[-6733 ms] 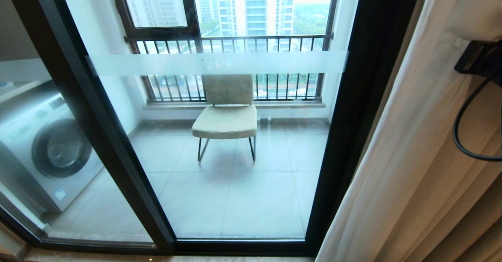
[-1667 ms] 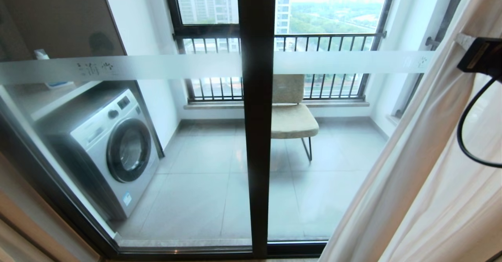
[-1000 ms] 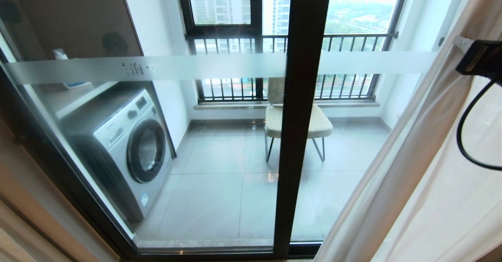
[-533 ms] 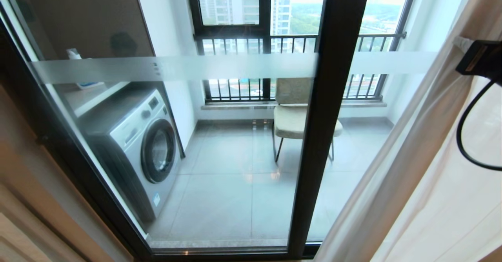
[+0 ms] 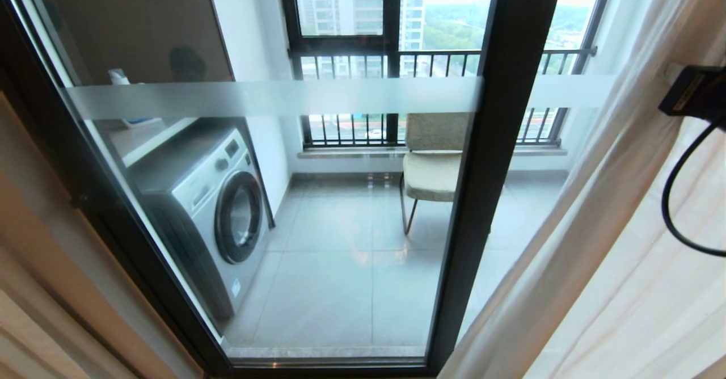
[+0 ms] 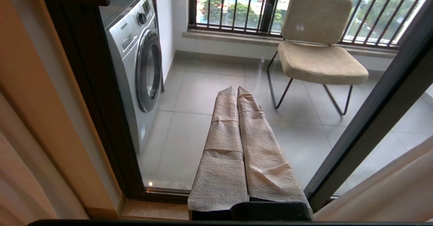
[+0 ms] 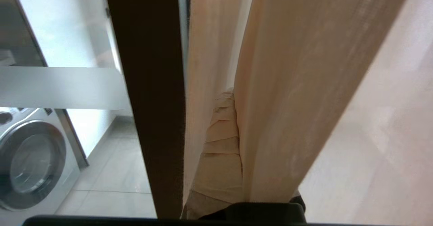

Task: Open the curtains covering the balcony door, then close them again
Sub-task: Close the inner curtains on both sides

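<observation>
At nine o'clock in the head view a strip of beige curtain (image 5: 34, 288) lines the edge, next to the dark outer frame of the balcony door (image 5: 334, 265). Behind the glass, at about eight o'clock, stands a washing machine (image 5: 221, 214) on the grey tiled floor (image 5: 340, 288). A frosted strip (image 5: 272, 97) crosses the pane from ten towards two o'clock. Just right of centre a dark upright door post (image 5: 488, 186) runs from twelve to six o'clock, partly hiding a padded chair (image 5: 434, 163) that sits in front of the black railing (image 5: 363, 55). From two down to five o'clock the sheer white curtain (image 5: 612, 254) hangs in folds over the right side of the door, leaving the rest of the glass uncovered.

The left gripper (image 6: 235, 90), seen from its wrist camera, points at the glass with its wrapped fingers (image 6: 223, 144) pressed together and nothing between them. The right gripper (image 7: 233, 94) is closed on a fold of the sheer curtain, one wrapped finger (image 7: 221, 144) showing beside the cloth, just right of the door post.
</observation>
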